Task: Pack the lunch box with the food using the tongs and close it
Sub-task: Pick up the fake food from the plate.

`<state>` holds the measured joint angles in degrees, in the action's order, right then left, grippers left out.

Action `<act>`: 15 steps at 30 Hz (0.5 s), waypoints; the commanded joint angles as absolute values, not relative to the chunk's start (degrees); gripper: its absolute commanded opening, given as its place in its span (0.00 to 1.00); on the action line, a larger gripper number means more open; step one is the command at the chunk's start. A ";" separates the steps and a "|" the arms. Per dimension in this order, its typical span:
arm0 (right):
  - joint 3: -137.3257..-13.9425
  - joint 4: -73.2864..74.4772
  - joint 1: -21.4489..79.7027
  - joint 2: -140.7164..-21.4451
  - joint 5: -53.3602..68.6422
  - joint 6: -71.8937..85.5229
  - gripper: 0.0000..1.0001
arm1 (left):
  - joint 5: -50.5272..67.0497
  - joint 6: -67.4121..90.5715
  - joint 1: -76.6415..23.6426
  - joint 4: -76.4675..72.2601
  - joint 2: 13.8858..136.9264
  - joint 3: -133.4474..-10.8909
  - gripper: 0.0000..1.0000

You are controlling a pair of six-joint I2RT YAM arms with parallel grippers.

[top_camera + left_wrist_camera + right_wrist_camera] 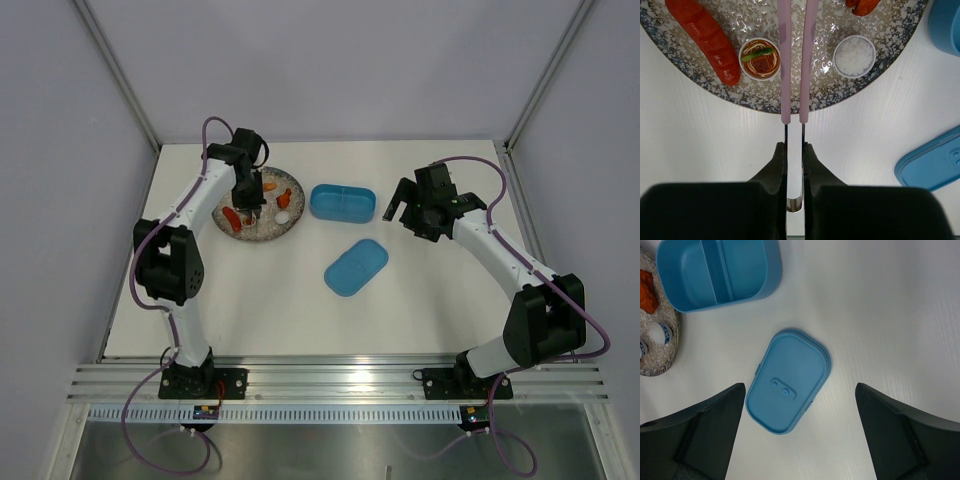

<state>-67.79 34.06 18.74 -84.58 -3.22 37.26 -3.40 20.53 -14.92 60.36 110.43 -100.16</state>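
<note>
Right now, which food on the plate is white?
The round rice cup, right of the tongs; the sausage and noodle cup left of them are red and brownish-orange.

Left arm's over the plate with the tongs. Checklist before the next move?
1. Tongs held by left gripper: ok, shut on them.
2. Tips closed on a piece: cannot tell, out of the wrist view.
3. Plate stocked: ok, red sausage, noodle cup and white rice cup beside the tongs.
4. Lunch box open, both compartments empty: ok.
5. Lid off, lying apart from the box: ok.
6. Right gripper open, holding nothing: ok.
</note>
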 commanded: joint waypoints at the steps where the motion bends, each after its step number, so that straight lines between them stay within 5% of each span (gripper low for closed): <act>1: -67.76 32.52 18.90 -83.50 -1.76 37.79 1.00 | -2.11 19.78 -14.59 59.59 106.17 -102.57 0.00; 15: -67.85 32.52 18.90 -83.76 -1.84 37.88 0.99 | 3.16 20.30 -16.17 58.97 103.98 -104.94 0.00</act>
<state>-67.79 34.04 18.74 -84.58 -2.28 37.39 0.49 20.56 -15.51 60.36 107.92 -101.38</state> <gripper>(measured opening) 0.993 0.072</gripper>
